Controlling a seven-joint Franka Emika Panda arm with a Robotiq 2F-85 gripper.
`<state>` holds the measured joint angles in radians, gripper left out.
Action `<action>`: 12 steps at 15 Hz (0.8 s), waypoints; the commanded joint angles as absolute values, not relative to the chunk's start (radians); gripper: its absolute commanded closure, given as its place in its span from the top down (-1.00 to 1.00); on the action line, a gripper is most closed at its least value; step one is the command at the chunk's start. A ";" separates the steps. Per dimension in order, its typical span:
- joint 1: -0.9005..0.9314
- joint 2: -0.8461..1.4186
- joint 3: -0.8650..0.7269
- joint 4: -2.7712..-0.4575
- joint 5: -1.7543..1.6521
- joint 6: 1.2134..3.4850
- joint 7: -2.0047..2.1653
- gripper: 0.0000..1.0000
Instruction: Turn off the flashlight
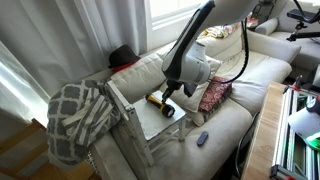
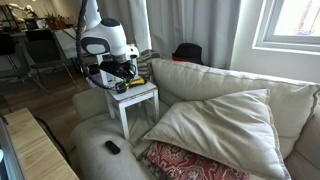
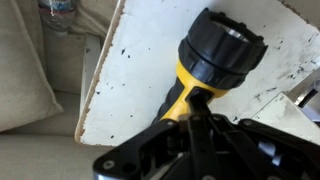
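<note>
Closest to the wrist camera, the gripper [image 3: 195,118] sits low over the neck of the flashlight [image 3: 215,55], just behind the head. Its dark fingers converge on the yellow body, shut together and pressing on it rather than clamped around it.

The flashlight lies flat on the small white chair [image 3: 130,90]. Its yellow handle points toward the near edge and its wide black head toward the far edge. It is well in from the seat edge that runs diagonally down the left of the wrist view. The lens looks dark from here, though that is no proof the light is off.

In an exterior view, the gripper [image 1: 172,92] hangs directly over the flashlight [image 1: 160,102], which lies toward a back corner of the seat [image 1: 150,120].

My judgement is that the step in hand is pressing the switch, presumably on the yellow body. This calls for a short, firm press straight down that does not roll the cylinder toward an edge.

Farther off, a small dark gadget [image 1: 201,138] lies on the sofa cushion, well apart from the chair, and a red patterned pillow [image 1: 213,95] rests beyond it.
</note>
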<state>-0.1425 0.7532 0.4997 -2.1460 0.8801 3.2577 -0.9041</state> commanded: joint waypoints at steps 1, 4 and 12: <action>-0.055 0.792 0.430 -2.140 0.877 3.271 -0.889 -1.00; -0.096 0.763 0.462 -2.142 0.889 3.255 -0.889 -1.00; -0.168 0.714 0.501 -2.173 0.898 3.254 -0.886 -1.00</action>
<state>-0.1294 0.7347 0.4691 -2.1476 0.8827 3.2579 -0.8875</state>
